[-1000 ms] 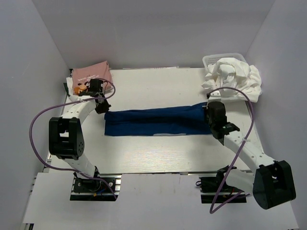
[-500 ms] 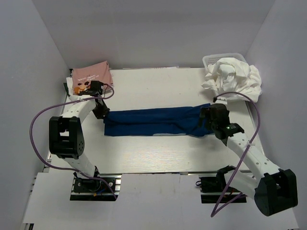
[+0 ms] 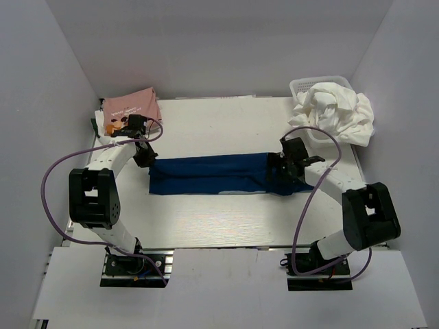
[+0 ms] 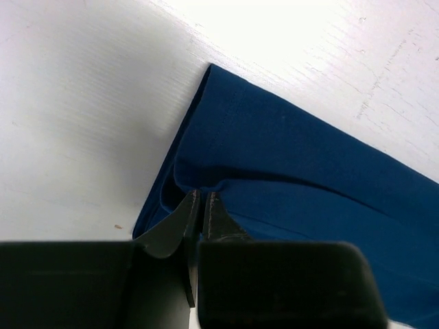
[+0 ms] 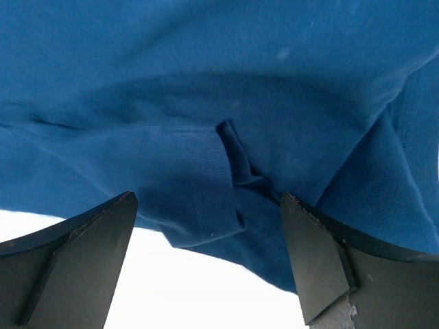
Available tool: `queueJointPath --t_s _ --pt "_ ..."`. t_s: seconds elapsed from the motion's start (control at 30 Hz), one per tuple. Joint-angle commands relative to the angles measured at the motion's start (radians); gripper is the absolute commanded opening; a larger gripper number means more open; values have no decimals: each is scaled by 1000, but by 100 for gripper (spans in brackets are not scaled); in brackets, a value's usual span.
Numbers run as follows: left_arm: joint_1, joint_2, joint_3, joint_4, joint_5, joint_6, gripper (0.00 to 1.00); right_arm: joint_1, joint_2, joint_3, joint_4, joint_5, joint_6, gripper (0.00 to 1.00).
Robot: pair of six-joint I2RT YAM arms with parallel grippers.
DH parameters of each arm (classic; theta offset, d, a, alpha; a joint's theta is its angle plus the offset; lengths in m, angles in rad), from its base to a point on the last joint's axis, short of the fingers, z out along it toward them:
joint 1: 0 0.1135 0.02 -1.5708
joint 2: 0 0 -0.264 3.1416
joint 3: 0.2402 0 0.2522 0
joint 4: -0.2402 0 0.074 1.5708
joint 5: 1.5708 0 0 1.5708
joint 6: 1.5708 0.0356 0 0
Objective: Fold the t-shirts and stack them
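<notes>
Top external view of navy t-shirt (image 3: pixel 212 175) in a long band across table (image 3: pixel 226 123); left corner pinched tight by left gripper (image 4: pixel 200 195), bunched right end beneath wide-spread right gripper (image 5: pixel 207 197).

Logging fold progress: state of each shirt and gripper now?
navy t-shirt: folded into a long strip, lying flat
pink t-shirt: folded, far left corner
white t-shirts: crumpled heap spilling over basket
left gripper: shut on navy t-shirt's left end
right gripper: open over its right end

plain navy t-shirt (image 3: pixel 212 175), white t-shirts (image 3: pixel 336 113), pink cartoon-printed t-shirt (image 3: pixel 132 106).
</notes>
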Motion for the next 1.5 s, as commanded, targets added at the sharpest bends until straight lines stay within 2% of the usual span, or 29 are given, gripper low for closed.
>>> queueJointPath --t_s 0.0,0.03,0.1,0.17,0.2,0.23,0.3,0.43,0.57,0.7,0.73,0.83,0.97,1.07,1.17,1.4,1.47 --pt "-2 -48 8 16 16 -1 4 1 22 13 -18 -28 -46 90" --pt "-2 -48 8 16 6 -1 0 -2 34 13 -18 -28 -55 90" --pt "-2 -37 18 16 -3 -1 0 0 50 14 -21 -25 -58 84" --pt "-2 -37 28 16 -13 -1 0 0 59 18 -27 -14 -58 66" --pt "-2 -28 28 16 -13 -1 0 0 59 19 -30 -8 -58 52" --pt "-2 -28 37 16 -13 -1 0 1 54 22 -33 0 -55 29" --pt "-2 -28 50 16 -13 -1 0 0 34 37 -39 12 -55 1" --pt "-2 -28 82 25 -4 19 0 1 2 93 -48 67 -104 0" --pt "-2 12 160 36 16 31 0 -3 5 238 -52 165 -188 0" --pt "-2 102 264 36 26 40 0 -8 97 376 16 299 -268 0" --pt "-2 121 284 36 26 40 0 -6 114 452 24 325 -279 0" --pt "8 173 367 12 17 40 0 -11 237 613 56 336 -394 0" --pt "8 248 455 -10 3 50 0 -11 350 731 59 331 -491 0" --pt "8 270 488 -21 18 59 0 -8 361 742 56 342 -528 0" --pt "8 285 504 -44 41 68 0 -5 317 680 59 348 -548 0" --pt "17 239 443 -56 -5 77 0 0 107 397 100 383 -540 0" --pt "17 207 380 -42 -5 86 0 -2 51 319 114 377 -531 0"
